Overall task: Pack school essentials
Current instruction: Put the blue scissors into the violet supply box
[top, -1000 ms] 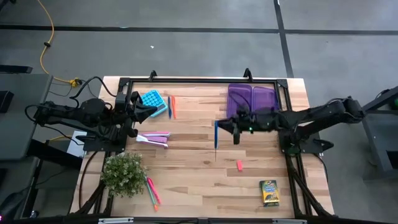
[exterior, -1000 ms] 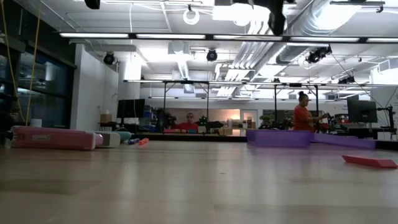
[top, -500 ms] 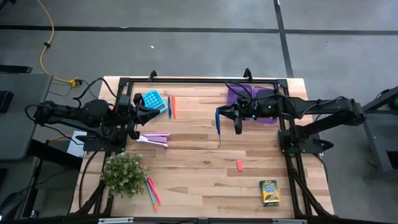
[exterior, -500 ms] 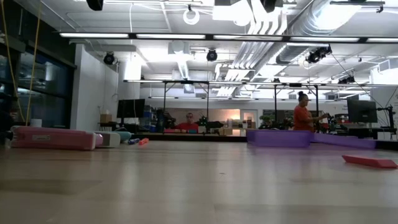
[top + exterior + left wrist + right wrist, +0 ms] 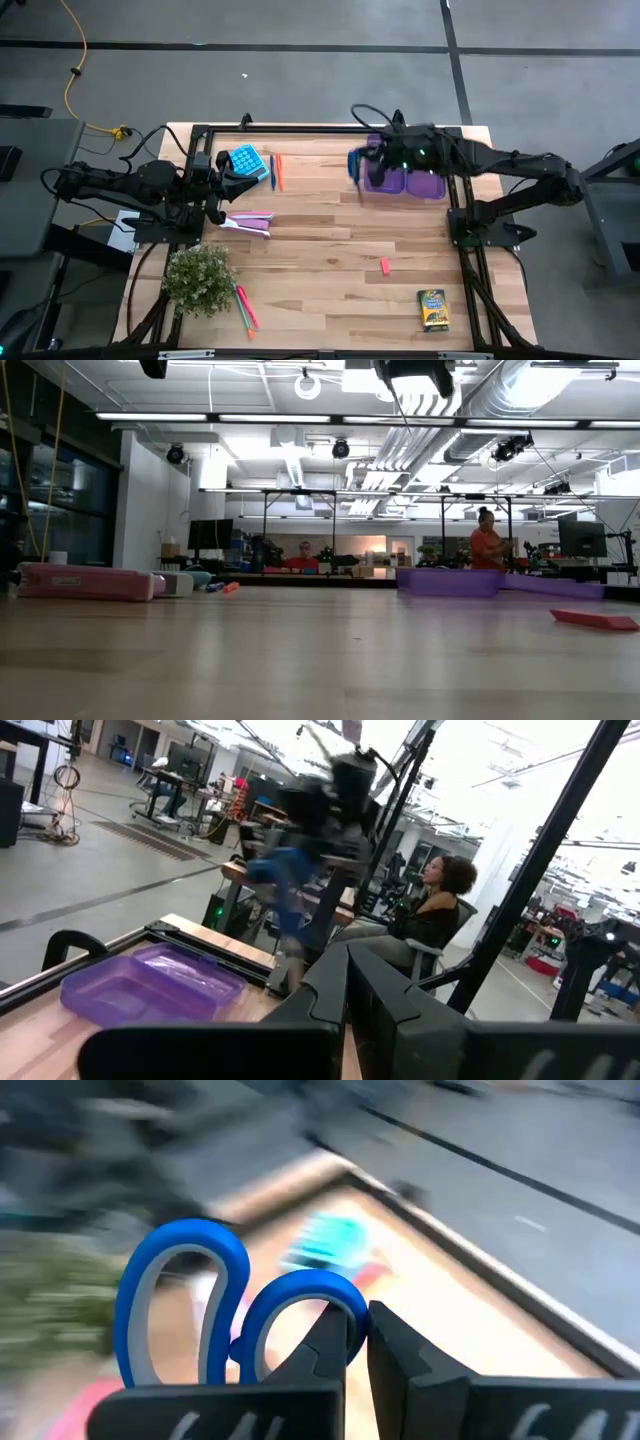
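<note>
The right gripper (image 5: 355, 163), clamped on the scissors (image 5: 232, 1315), has swung from mid-surface to the purple case (image 5: 405, 160). The left gripper (image 5: 237, 180), fingers together, stays put.

The middle of the light wooden counter (image 5: 320, 250) lies bare and open to passage. Along its left side stand a bushy green potted plant (image 5: 198, 278), a pink stapler (image 5: 247, 222) and a turquoise calculator-like block (image 5: 244, 159). The translucent purple plastic case (image 5: 420, 184) occupies the far right corner, seemingly partly covered by the right gripper (image 5: 358, 163) holding blue-handled scissors (image 5: 235, 1315).
</note>
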`<move>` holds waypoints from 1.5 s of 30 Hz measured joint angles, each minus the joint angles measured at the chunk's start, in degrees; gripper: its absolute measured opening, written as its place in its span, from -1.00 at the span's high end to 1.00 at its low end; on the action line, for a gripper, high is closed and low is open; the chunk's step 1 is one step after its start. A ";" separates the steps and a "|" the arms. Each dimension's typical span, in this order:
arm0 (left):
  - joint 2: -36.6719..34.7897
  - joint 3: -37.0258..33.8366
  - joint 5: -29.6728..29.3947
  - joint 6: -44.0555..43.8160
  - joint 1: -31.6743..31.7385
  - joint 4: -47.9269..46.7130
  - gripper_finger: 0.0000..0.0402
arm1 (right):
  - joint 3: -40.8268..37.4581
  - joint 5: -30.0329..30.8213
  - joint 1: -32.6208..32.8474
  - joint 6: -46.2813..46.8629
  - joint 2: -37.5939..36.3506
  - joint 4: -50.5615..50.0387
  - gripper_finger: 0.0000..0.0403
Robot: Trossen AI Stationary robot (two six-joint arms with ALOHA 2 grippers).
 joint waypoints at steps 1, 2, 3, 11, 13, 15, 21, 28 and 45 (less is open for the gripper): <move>0.12 0.00 0.15 -0.06 0.00 0.12 1.00 | 1.35 1.90 -1.73 -0.02 0.69 -2.77 1.00; 0.14 0.00 0.32 -0.06 0.02 0.07 1.00 | 2.48 3.88 -3.60 -0.15 1.30 -5.31 1.00; 0.28 0.00 0.44 -0.06 0.02 0.05 1.00 | 3.34 5.40 -5.69 -0.46 1.87 -7.96 1.00; 0.49 0.00 0.92 -1.60 0.02 -0.02 1.00 | -0.25 7.37 -21.34 4.30 8.60 -17.57 1.00; 0.47 0.00 0.85 -1.55 0.02 -0.01 1.00 | -2.57 7.19 -23.43 6.39 10.93 -16.84 1.00; 0.47 0.00 0.41 -1.51 0.02 -0.01 1.00 | -3.90 7.14 -25.18 7.10 13.08 -14.53 1.00; 0.44 0.00 -0.53 -1.41 0.04 -0.01 1.00 | -4.25 7.39 -28.35 5.04 19.26 -12.54 1.00; 0.44 0.00 -1.56 -0.45 0.04 -0.01 1.00 | -4.27 5.45 -30.11 1.59 25.78 -12.54 1.00; 0.42 0.00 -2.65 0.08 0.07 0.01 1.00 | -4.28 -2.76 -33.86 -1.09 34.26 -12.63 1.00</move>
